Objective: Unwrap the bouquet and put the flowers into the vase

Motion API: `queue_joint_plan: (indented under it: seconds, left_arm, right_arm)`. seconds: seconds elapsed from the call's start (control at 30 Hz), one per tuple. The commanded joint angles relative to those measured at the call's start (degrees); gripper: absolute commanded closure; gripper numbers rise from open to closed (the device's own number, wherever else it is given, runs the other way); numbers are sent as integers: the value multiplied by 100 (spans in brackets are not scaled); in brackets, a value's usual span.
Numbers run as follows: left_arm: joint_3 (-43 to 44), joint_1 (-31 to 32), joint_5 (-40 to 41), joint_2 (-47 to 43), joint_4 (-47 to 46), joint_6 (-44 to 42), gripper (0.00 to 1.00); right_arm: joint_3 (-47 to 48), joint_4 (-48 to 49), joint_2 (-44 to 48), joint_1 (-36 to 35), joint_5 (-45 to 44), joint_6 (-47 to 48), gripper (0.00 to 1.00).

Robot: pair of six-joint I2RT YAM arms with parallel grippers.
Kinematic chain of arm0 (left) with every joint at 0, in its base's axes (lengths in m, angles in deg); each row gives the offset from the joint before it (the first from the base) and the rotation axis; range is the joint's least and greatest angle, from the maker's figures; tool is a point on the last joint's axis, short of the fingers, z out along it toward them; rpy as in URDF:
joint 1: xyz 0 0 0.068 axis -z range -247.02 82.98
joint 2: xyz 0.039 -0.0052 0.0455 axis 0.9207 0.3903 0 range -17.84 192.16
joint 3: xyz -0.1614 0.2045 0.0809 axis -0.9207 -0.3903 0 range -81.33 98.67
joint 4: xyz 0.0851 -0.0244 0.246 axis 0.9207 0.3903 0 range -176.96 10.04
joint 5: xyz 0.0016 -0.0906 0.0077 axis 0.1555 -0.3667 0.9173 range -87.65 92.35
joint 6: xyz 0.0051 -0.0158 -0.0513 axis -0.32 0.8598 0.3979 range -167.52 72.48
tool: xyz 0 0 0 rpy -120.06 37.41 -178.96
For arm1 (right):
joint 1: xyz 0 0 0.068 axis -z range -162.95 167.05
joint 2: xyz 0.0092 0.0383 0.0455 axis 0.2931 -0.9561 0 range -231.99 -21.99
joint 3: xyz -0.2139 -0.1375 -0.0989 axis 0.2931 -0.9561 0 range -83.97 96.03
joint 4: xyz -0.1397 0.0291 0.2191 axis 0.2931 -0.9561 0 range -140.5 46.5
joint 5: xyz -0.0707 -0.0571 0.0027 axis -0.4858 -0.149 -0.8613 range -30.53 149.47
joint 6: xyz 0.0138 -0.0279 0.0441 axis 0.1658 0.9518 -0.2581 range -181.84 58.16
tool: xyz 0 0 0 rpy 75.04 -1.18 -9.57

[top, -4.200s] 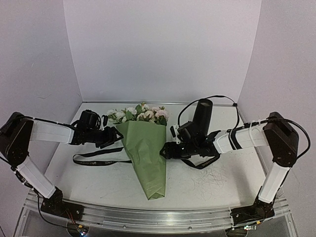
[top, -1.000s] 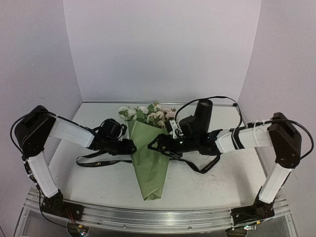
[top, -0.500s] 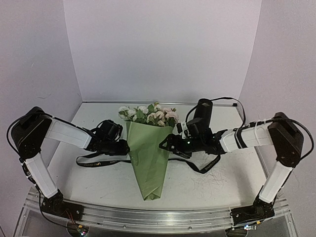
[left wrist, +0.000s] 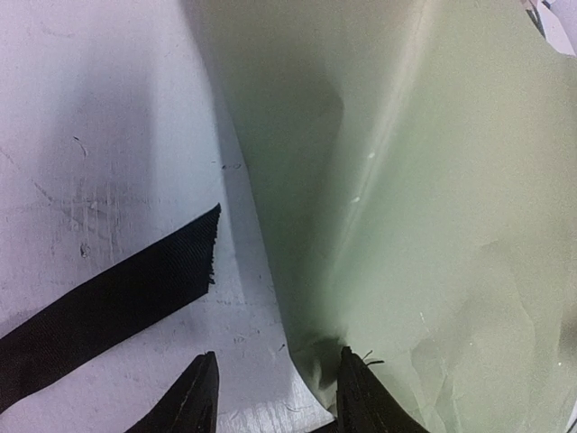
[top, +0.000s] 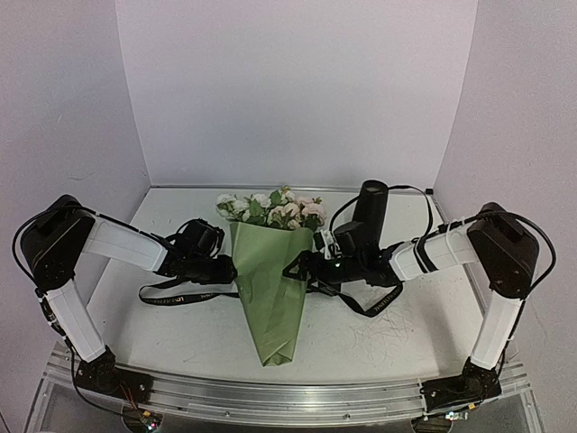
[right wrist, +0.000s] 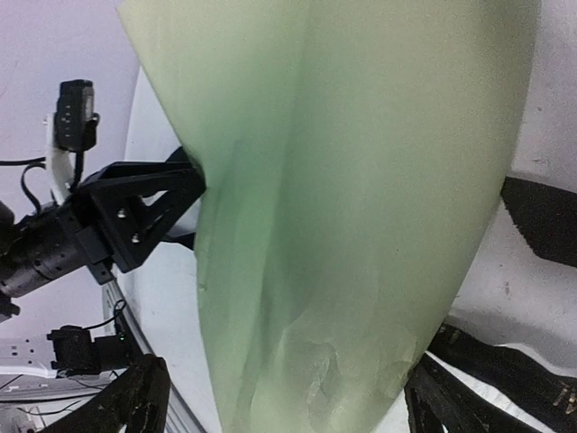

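Left gripper [top: 225,269] sits low on the tabletop [top: 180,338] at the left flank of the bouquet [top: 270,289]. Its wrist view shows the jaws parted, with bare table between them and the green paper's edge just meeting the inner face of one finger [left wrist: 356,397], so nothing is clamped. Our right gripper [top: 293,268] is spread wide at the opposite flank, straddling the cone with a gap showing on one side, so we judge it released too. The bouquet lies mid-tabletop, tip toward the near edge and the flowers [top: 275,209] toward the far edge. The vase [top: 370,212] stands upright toward the far right corner, just behind the right wrist. A black ribbon [top: 180,295] trails left of the cone, and we cannot tell whether it runs under the paper. We take the step in hand to be opening the wrap: the left jaws should close on the loose paper edge alone, flat to the table, while the right steadies the cone without crushing what is inside. Peeling leftward looks best, since that side offers bare table bar the ribbon. The right side is crowded, and a wide swing there could topple the vase.
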Motion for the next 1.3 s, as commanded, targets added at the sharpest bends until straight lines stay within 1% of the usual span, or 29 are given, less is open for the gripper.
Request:
queue_joint_plan:
  seconds: [0.0,0.13,0.23,0.33,0.4,0.43,0.57,0.67,0.73,0.83,0.93,0.97,1.0,1.03,1.1,1.2,1.27]
  left_arm:
    - [45,-16,3,-77,6,-103,54]
    - [42,-10,4,-65,-10,-101,54]
    - [55,-10,-159,-75,-12,-108,54]
    - [45,-10,-148,-157,-5,-110,54]
    - [0,-9,-81,-345,17,-93,52]
    - [-44,-11,177,-481,48,-43,51]
    - [-461,-10,1086,-1392,172,237,44]
    - [-652,-10,1283,-2131,276,261,34]
    - [-625,-12,1315,-2464,446,226,29]
    - [-370,-18,1614,-2835,958,326,24]
    - [-52,-23,2371,-3227,1676,631,21]
    - [8,-28,2594,-3400,1835,709,19]
    - [39,-33,2769,-3572,1935,760,14]
    - [45,-36,2863,-3767,1984,793,10]
    - [59,-36,2933,-4066,2034,817,6]
    - [229,-36,2737,-4249,2109,747,5]
    - [426,-36,2600,-4263,2211,724,5]
  right_arm:
    - [-104,858,632,-39,624,-324,11]
    - [-158,1055,833,-41,787,-423,11]
    - [-142,1092,893,-40,862,-440,11]
    - [-150,1100,927,-38,887,-430,11]
    - [-164,1094,977,-38,874,-353,11]
    - [-166,1099,986,-41,867,-323,10]
    - [39,1091,741,-45,1083,-257,10]
    - [254,1238,403,-124,1260,-297,10]
    - [475,1262,272,-300,1243,-169,10]
    - [1155,1146,-40,-632,1332,38,10]
    - [1917,1132,-513,-959,1602,92,10]
    - [2208,1129,-683,-1075,1699,110,10]
    - [2468,1131,-826,-1193,1798,129,10]
    - [2652,1134,-968,-1291,1874,155,9]
    - [2884,1134,-1087,-1417,1988,215,8]
    - [2792,1077,-982,-1434,1858,328,7]
    - [2628,793,-807,-1399,1578,529,6]
